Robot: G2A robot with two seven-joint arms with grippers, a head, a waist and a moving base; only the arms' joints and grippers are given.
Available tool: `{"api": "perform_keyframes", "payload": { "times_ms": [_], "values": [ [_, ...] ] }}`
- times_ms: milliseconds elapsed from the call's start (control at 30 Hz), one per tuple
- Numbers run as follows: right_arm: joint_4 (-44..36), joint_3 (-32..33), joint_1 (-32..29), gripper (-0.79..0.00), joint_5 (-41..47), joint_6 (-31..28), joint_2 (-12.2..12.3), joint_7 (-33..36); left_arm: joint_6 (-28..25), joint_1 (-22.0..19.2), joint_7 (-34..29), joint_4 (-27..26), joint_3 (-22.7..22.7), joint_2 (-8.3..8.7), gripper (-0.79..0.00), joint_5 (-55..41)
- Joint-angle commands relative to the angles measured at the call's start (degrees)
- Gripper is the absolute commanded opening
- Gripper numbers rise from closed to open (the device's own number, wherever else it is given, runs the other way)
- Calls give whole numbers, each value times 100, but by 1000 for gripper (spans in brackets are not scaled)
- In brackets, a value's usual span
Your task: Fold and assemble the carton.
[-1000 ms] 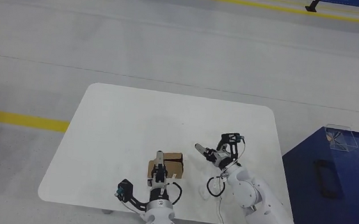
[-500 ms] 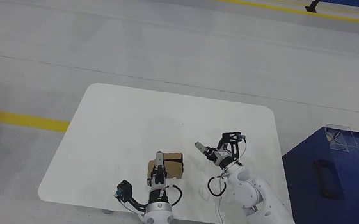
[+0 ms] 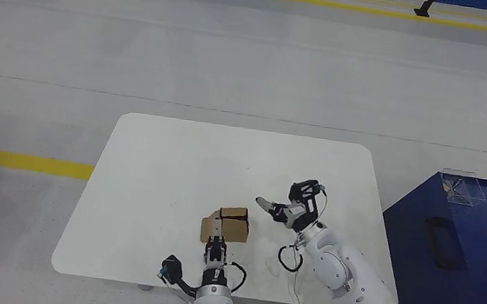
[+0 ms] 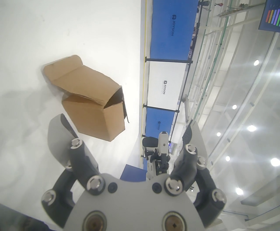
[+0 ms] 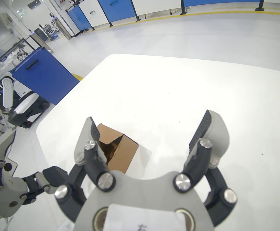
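A small brown carton point(image 3: 227, 225) lies on its side near the front of the white table point(image 3: 225, 159), one end open and a flap sticking out. In the left wrist view the carton point(image 4: 87, 100) lies just beyond my open left gripper point(image 4: 125, 133), not touching it. From above, the left gripper point(image 3: 215, 252) sits between the carton and the table's front edge. My right gripper point(image 3: 281, 199) is open, just right of the carton. In the right wrist view the carton point(image 5: 118, 148) shows its open end beside one finger of the right gripper point(image 5: 151, 124).
A blue cabinet point(image 3: 453, 249) stands off the table's right side with a clear plastic box point(image 3: 460, 184) on top. Another blue cabinet point(image 5: 41, 76) and a parked robot point(image 5: 21, 107) stand beyond the table's left side. The table's far half is bare.
My left gripper has come down a little. The carton's flap still sticks out. The right gripper has shifted left, closer to the carton.
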Motion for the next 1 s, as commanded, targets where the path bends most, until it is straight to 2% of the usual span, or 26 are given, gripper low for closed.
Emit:
{"api": "perform_keyframes", "payload": {
  "times_ms": [0,100,233,400,667,967],
  "values": [
    [50,-136,54,0,-196,23,-29,-55,-564,100,-125,194,-153,15,0,-189],
    [169,-345,166,0,-473,107,-80,-114,-1076,142,-90,477,-276,11,0,-315],
    [398,-715,364,0,-987,524,-191,-307,-1576,68,-269,795,-319,-16,0,-566],
    [700,-1055,481,0,-1385,664,-301,-559,-2027,-109,-211,1123,-271,-79,0,-630],
    [1154,-1348,596,0,-1623,866,-456,-767,-2460,-422,-259,1498,-300,-179,0,-1017],
    [1475,-1450,739,0,-1691,837,-579,-798,-2352,-782,-157,1833,-421,-270,0,-1210]
  ]
}}
